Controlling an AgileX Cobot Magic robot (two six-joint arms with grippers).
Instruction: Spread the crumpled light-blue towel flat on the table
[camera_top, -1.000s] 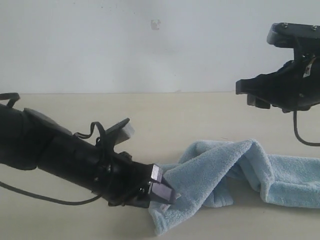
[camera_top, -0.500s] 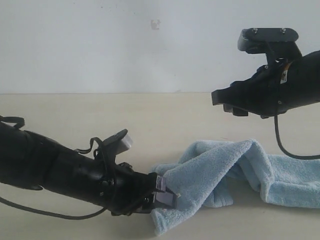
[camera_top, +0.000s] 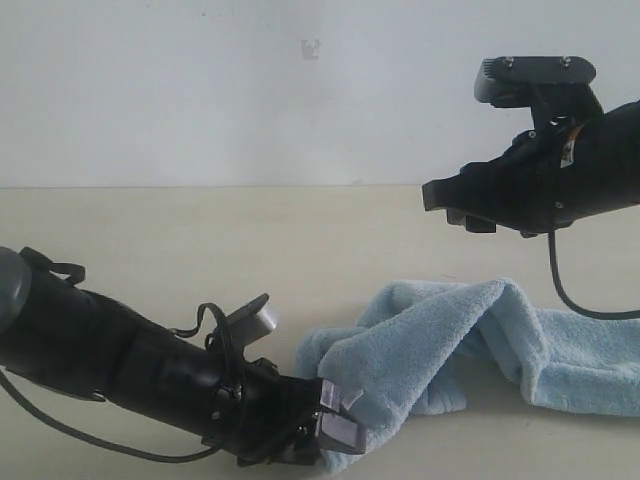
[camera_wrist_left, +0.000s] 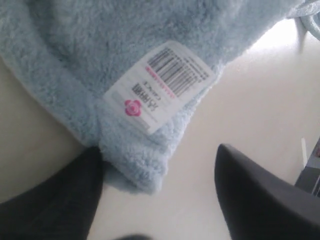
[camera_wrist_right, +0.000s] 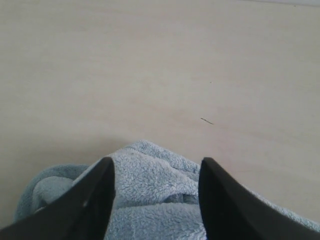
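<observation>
The light-blue towel lies crumpled in a long ridge on the right half of the beige table. My left gripper is low at the towel's front-left corner. In the left wrist view that corner, with its white label, sits between the open jaws of my left gripper, close to one finger and apart from the other. My right gripper hangs above the towel's middle hump. In the right wrist view it stands open with the towel below it, not touching.
A white-grey wall rises behind the table's far edge. Bare tabletop stretches left of the towel and behind it. A black cable droops from the right arm over the towel's right part.
The left arm has sunk lower and toward the front, its gripper sliding along the towel's front corner. The right arm swung left early on, then held still.
</observation>
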